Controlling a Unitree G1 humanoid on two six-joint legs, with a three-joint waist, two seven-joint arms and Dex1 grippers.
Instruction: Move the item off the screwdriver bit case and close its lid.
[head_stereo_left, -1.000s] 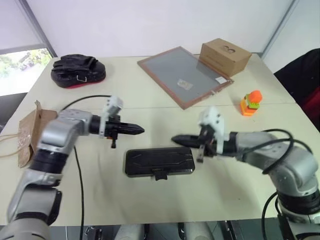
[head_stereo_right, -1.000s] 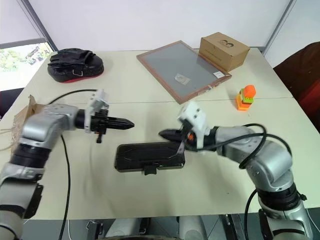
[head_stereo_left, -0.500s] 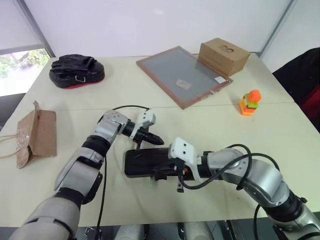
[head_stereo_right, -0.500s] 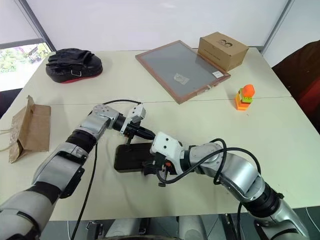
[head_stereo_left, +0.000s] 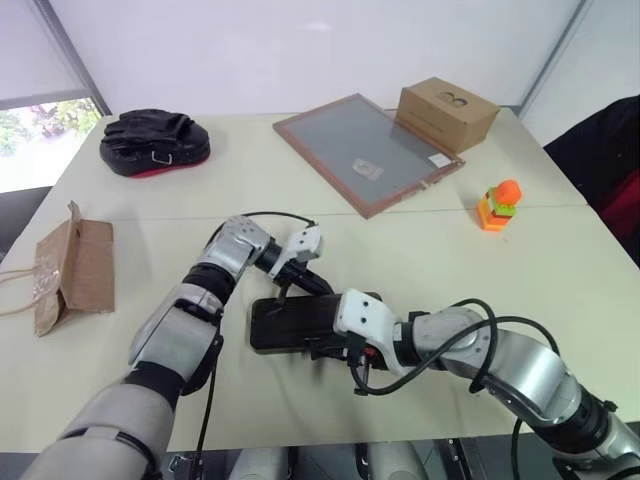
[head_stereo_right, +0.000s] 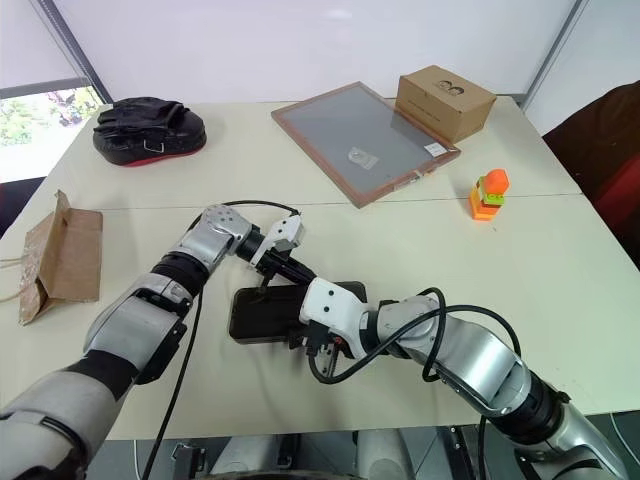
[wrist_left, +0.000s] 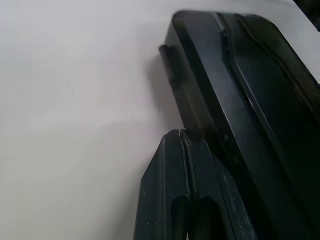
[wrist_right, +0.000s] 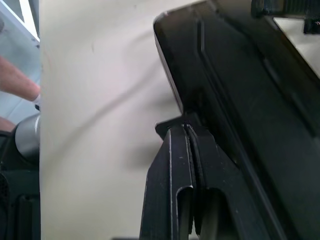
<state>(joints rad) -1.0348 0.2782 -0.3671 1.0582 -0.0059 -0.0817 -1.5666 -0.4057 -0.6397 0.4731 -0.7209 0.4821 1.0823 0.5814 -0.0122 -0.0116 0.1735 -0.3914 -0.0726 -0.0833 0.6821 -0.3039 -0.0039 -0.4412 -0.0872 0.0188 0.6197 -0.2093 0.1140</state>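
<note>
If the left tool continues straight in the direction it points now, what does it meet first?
Most likely the screwdriver bit case. The left tool, shut, already has its tip at the case's far long edge, angled down toward it. Whether it actually touches is hard to tell.

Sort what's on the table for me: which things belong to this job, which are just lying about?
In the job: screwdriver bit case, its lid down; orange-and-green item, standing well off it.
Lying about: framed grey panel, cardboard box, black gloves, paper bag.
</note>
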